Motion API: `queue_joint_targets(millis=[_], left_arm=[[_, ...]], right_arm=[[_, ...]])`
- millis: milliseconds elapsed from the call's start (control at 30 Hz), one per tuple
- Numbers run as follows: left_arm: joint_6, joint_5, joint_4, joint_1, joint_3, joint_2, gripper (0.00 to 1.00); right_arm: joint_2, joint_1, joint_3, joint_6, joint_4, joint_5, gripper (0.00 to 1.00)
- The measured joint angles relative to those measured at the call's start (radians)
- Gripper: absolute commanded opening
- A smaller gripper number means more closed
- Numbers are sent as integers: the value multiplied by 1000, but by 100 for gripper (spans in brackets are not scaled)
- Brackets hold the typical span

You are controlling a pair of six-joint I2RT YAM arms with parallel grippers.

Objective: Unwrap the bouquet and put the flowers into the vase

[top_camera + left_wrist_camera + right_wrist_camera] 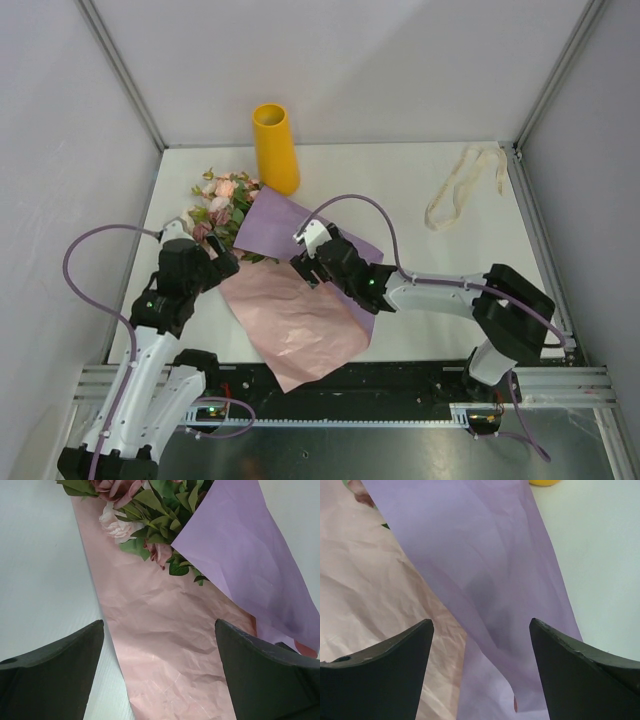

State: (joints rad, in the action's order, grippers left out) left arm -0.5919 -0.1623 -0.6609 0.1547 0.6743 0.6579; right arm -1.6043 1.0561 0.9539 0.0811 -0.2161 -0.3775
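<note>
Left gripper point(159, 630) wide open, empty, over pink paper point(165, 650); flowers point(150, 510) just ahead, open counter point(40, 570) left of it. Right gripper point(481, 625) wide open, empty, over the lilac fold point(485, 555); vase point(275, 148) ahead-right, past the fold's edge.

Crinkled matt pink paper point(165, 645), smoother lilac paper point(485, 580), smooth yellow vase point(275, 145), matt white table point(430, 290), cream cloth ribbon point(455, 195)

The stems of the flowers point(150, 520) disappear under the folded lilac flap of the paper point(240, 555), and the left wrist view's top edge cuts off the blooms. In the right wrist view only a yellow sliver of the vase point(545, 481) shows at the top edge.
</note>
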Motion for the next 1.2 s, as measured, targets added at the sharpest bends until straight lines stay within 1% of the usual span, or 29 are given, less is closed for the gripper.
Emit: queue_joint_targets(millis=[167, 300, 400, 500, 600, 733, 967, 1033, 1200], left_arm=[[0, 0, 0, 0, -1, -18, 97], [1, 0, 0, 0, -1, -29, 97], [1, 0, 0, 0, -1, -39, 97], [1, 0, 0, 0, -1, -50, 97], [0, -1, 0, 0, -1, -56, 97], [0, -2, 0, 0, -1, -57, 97], [0, -11, 0, 0, -1, -56, 97], [0, -14, 0, 0, -1, -56, 97], [0, -20, 0, 0, -1, -56, 97]], right_arm=[[-80, 0, 42, 28, -2, -10, 81], [-145, -2, 90, 42, -4, -76, 74], [-191, -19, 141, 51, -7, -166, 63], [-216, -68, 189, 42, -4, -229, 51], [-220, -139, 216, 13, -3, -253, 43], [-221, -235, 232, -31, -2, -238, 42], [-282, -322, 302, -132, 30, -149, 44], [-307, -340, 322, -162, 50, -131, 45], [-362, -386, 367, -270, 166, -115, 49]])
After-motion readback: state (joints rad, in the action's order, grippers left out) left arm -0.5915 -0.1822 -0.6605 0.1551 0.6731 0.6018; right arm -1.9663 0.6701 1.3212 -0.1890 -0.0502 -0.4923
